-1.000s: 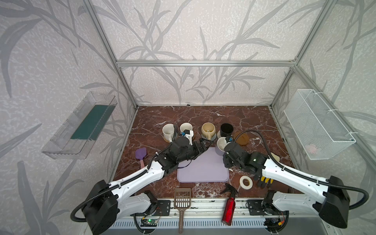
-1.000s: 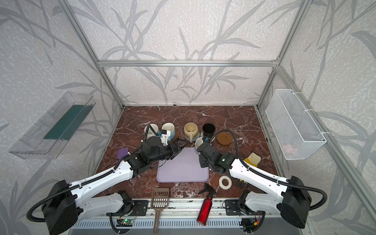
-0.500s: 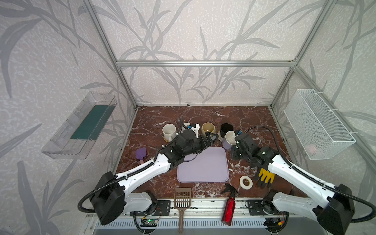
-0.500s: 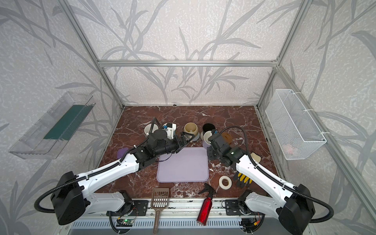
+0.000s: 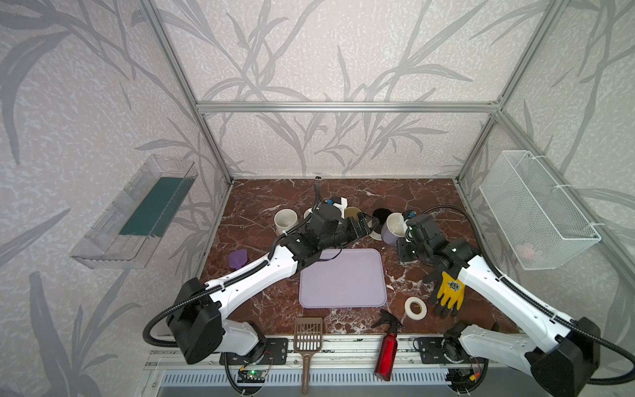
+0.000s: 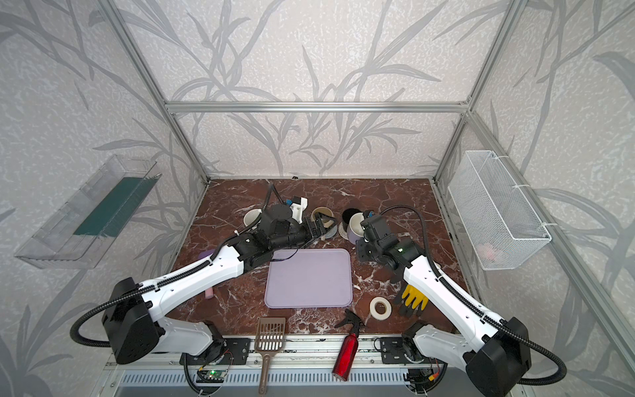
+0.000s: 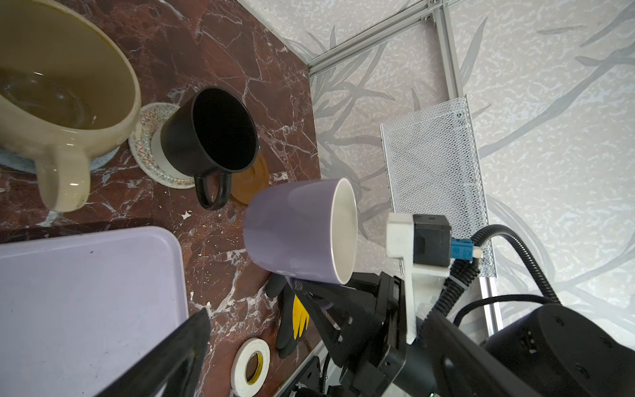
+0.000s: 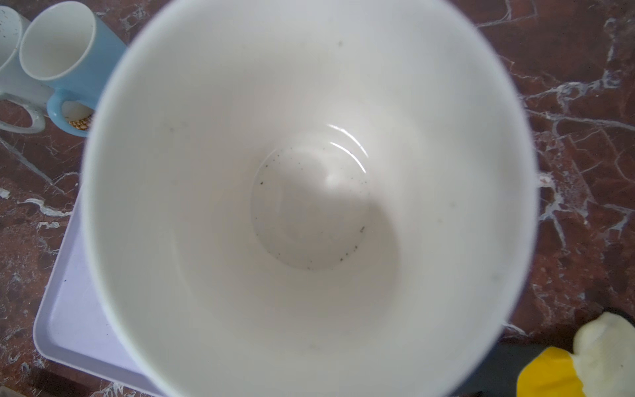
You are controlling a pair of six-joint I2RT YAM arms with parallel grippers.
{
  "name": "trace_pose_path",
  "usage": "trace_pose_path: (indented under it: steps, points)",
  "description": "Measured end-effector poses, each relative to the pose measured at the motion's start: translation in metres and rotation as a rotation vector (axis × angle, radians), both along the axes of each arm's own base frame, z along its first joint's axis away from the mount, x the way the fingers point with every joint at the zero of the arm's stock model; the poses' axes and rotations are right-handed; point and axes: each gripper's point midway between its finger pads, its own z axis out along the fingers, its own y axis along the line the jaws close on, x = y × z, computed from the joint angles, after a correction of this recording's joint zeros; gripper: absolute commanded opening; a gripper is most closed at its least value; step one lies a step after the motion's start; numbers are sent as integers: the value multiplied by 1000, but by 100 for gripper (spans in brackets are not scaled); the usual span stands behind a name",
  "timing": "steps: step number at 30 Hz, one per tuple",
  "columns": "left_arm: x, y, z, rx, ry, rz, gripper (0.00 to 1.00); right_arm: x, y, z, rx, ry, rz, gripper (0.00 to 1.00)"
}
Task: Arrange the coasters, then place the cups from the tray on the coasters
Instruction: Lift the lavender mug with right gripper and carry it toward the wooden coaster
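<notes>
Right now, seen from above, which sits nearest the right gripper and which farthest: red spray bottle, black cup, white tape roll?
From the right gripper, in a top view:
1. The black cup, just to its left, toward the back.
2. The white tape roll, well toward the front.
3. The red spray bottle, at the front edge.

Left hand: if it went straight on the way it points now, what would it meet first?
Probably the lavender mug held by the right hand: the open left hand points at its side. The black mug stands just off that line; depth is unclear, so it might be grazed first.
</notes>
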Motion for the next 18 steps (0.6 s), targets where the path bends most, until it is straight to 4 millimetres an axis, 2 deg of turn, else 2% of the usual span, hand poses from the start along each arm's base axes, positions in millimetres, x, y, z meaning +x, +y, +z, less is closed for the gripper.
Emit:
trace_pose_path:
  steps: [7, 12, 18]
  points:
    - [3, -9, 1, 59, 3, -37, 99, 13, -21, 4, -1, 8, -55, 0]
    - [8, -17, 8, 84, -9, -65, 99, 25, -38, -5, -9, 43, -120, 0]
    - [17, -27, 3, 136, -7, -91, 99, 34, -52, -16, -7, 76, -168, 0]
